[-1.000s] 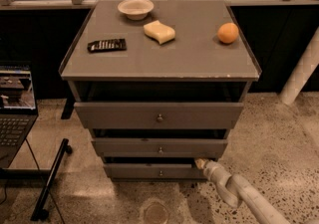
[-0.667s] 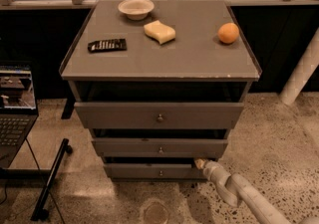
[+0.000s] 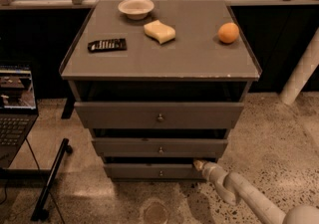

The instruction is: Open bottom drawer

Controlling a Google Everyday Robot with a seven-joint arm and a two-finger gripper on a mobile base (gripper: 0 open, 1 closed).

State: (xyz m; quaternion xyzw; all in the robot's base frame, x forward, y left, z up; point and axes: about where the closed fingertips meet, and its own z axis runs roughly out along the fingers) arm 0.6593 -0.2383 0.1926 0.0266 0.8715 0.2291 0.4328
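A grey cabinet stands in the middle with three drawers stacked under its top. The bottom drawer (image 3: 149, 171) is the lowest and narrowest, with a tiny round metal knob (image 3: 160, 172) at its centre. It stands slightly out, with a dark gap above its front. My gripper (image 3: 199, 165) comes in from the lower right on a pale arm (image 3: 239, 192). Its tip is at the upper right corner of the bottom drawer's front, right of the knob. The middle drawer (image 3: 159, 147) and top drawer (image 3: 159, 114) sit above.
On the cabinet top (image 3: 199, 58) lie a white bowl (image 3: 135, 7), a yellow sponge (image 3: 159, 32), an orange (image 3: 228, 33) and a black remote (image 3: 106, 45). An open laptop (image 3: 15, 103) on a black stand (image 3: 50, 180) is at the left. A white post (image 3: 301, 68) stands right. The floor is speckled.
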